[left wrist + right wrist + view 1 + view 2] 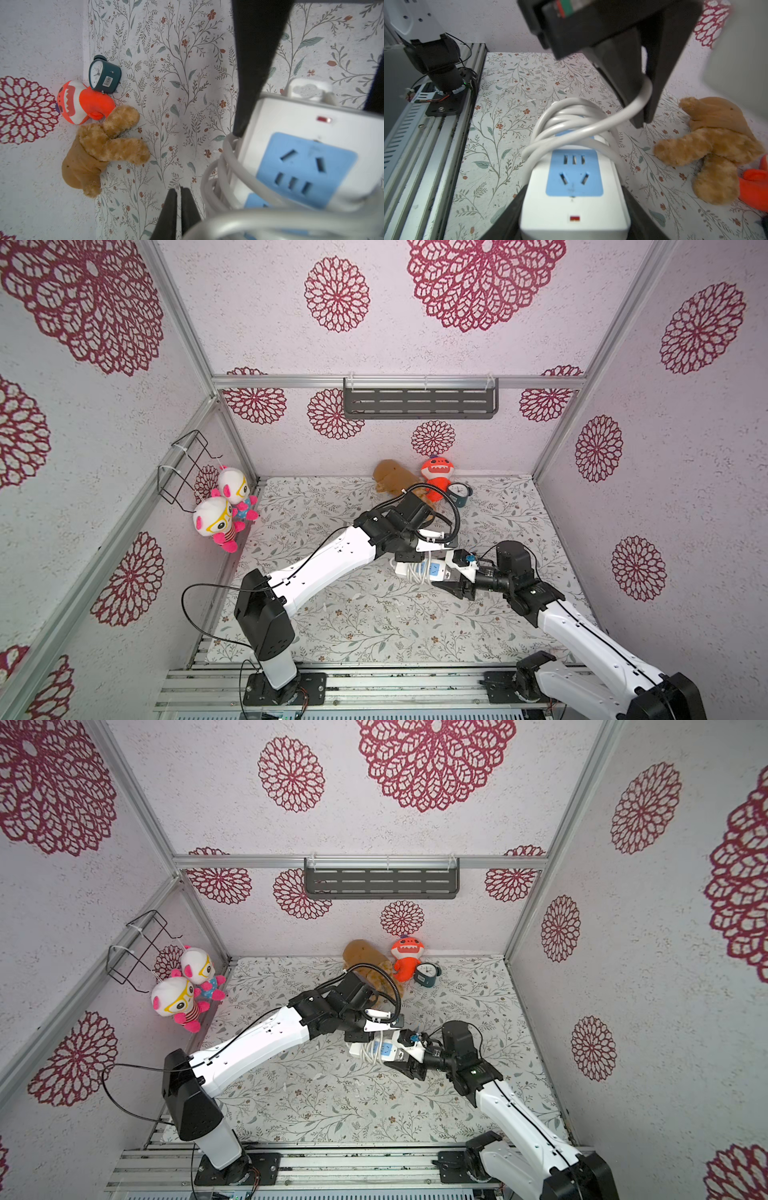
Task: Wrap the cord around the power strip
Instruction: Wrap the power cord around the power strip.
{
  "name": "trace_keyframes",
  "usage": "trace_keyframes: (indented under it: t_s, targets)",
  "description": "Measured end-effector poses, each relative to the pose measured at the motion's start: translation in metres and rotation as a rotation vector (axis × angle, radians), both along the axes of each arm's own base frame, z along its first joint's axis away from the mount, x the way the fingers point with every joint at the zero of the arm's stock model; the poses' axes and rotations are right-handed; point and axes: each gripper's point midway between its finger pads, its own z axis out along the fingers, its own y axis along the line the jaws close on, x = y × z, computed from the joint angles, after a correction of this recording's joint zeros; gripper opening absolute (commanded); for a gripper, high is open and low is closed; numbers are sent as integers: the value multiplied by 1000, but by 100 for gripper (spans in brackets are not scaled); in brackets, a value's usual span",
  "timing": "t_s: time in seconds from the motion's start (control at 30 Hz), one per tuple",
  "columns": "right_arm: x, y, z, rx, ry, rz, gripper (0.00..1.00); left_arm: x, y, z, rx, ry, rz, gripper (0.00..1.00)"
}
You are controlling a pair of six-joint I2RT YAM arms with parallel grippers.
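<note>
Nearest, the right gripper (574, 193) is clamped across the bare, red-light end of the power strip (542, 207), which is held up above the middle of the floral table (512, 87). That rigid, light, smooth block is probably best held there, clear of the windings. Around its middle the cord (571, 116) lies in several loose loops, looking springy and apt to unwind. Beyond, the left gripper (643, 122) pinches the free run just past the last loop, jaws nearly together.

Both arms reach inward, left tool (642, 121) pointing down, jaws nearly together, right tool (446, 572) level, jaws clamped.
</note>
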Motion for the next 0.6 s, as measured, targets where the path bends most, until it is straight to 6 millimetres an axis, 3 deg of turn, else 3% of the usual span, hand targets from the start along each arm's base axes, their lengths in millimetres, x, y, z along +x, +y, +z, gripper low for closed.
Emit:
trace_keyframes:
  t_s: [0.3,0.43,0.6]
  targets:
    - [-2,9,12,27,-38,65,13,7,-20,2,-7,44,-59,22]
    - [-14,16,15,44,-32,124,13,7,-18,1,-15,76,-65,36]
    - [-22,23,31,103,-14,172,14,12,-11,11,-11,131,-44,37]
